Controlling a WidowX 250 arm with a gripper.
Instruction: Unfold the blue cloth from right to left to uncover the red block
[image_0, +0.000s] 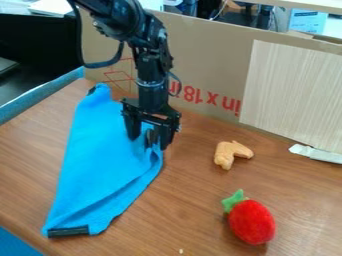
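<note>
Gripper (151, 142) at blue cloth (99, 162), grip unclear

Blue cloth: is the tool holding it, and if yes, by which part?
It cannot be told for sure whether the tool holds the blue cloth. The tool is at the cloth's folded right-hand edge, as seen here.

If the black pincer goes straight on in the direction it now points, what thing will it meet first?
Pointing downward, the pincer would likely meet the blue cloth first, with the wooden table beneath; whether it already touches the cloth is unclear.
</note>
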